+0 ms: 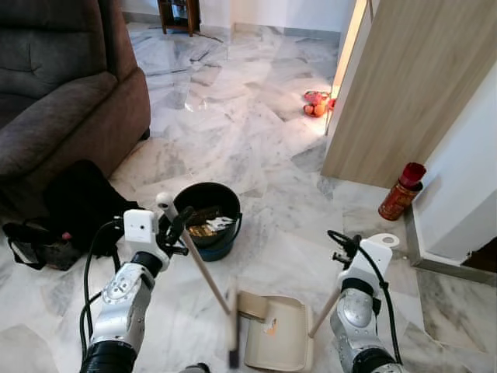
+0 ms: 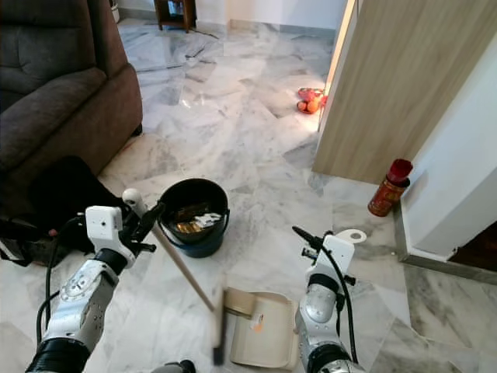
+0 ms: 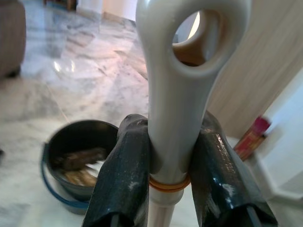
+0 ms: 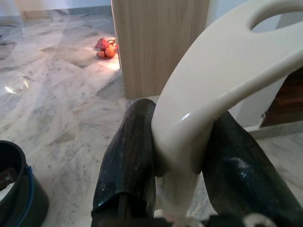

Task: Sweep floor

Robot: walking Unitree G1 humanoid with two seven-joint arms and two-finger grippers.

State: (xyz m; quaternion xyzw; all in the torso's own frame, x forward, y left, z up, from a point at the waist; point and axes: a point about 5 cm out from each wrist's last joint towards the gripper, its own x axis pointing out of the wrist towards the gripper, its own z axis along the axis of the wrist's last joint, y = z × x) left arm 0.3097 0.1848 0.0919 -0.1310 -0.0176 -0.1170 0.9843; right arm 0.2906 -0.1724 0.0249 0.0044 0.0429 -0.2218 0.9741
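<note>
Jaws clamped on broom handle (image 3: 173,118) and dustpan handle (image 4: 189,123).

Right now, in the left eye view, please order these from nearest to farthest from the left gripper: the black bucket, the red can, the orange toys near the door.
1. Black bucket: on the floor just beside the left gripper, toward the robot's right.
2. Red can: far right, by the white wall.
3. Orange toys: farther ahead, at the door's edge.

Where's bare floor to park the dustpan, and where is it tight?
Free: marble between sofa and wooden door panel, beyond the black bucket; also between dustpan and red canister. Tight: black bag beside the bucket, near the left end effector gripping the broom handle.
</note>
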